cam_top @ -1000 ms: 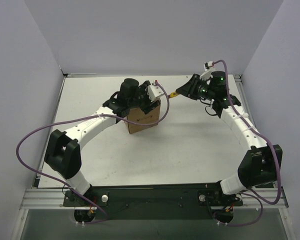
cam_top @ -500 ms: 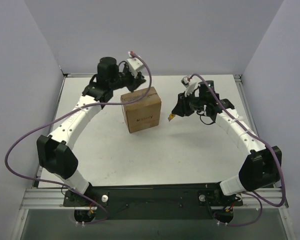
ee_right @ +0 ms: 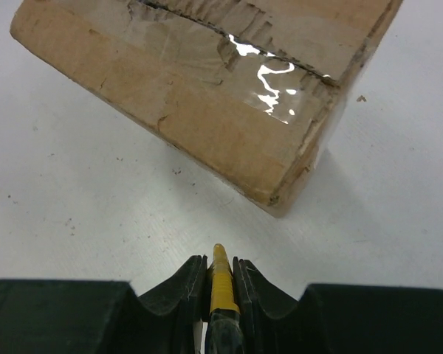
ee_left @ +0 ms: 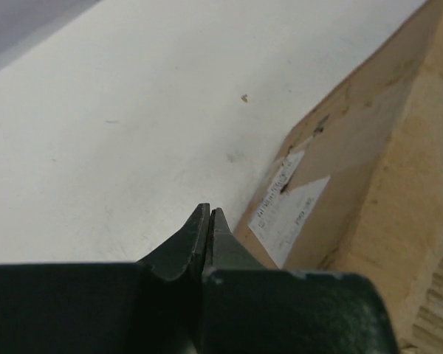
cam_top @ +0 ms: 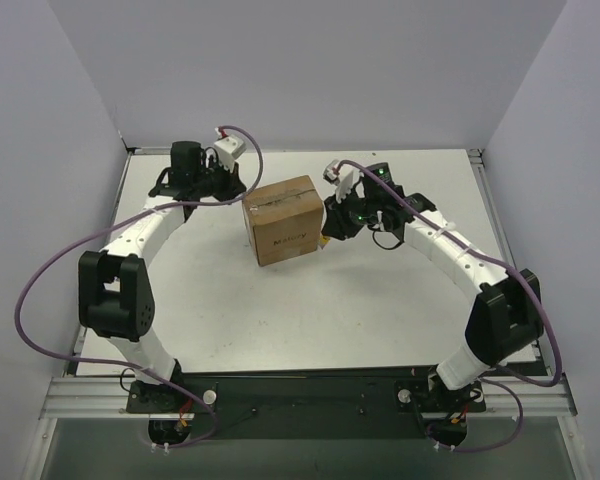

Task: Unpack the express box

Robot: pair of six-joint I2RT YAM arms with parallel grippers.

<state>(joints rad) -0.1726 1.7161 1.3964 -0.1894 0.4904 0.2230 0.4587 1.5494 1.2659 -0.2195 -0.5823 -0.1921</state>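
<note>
The express box (cam_top: 283, 220) sits on the matte white bench (cam_top: 380, 310), toward the far edge and a little left of the middle. It is a squat cube of brown corrugated cardboard with scuffed corners. A glossy strip of clear tape (ee_right: 269, 77) runs over a ragged seam, and a white printed label (ee_left: 288, 210) is on the side facing the left arm. The left gripper (ee_left: 209, 214) is pinched together on nothing, just beside that side. The right gripper (ee_right: 219, 262) clamps a slim yellow-tipped utility knife (ee_right: 221, 284), whose tip is near the box's right corner without touching it.
</note>
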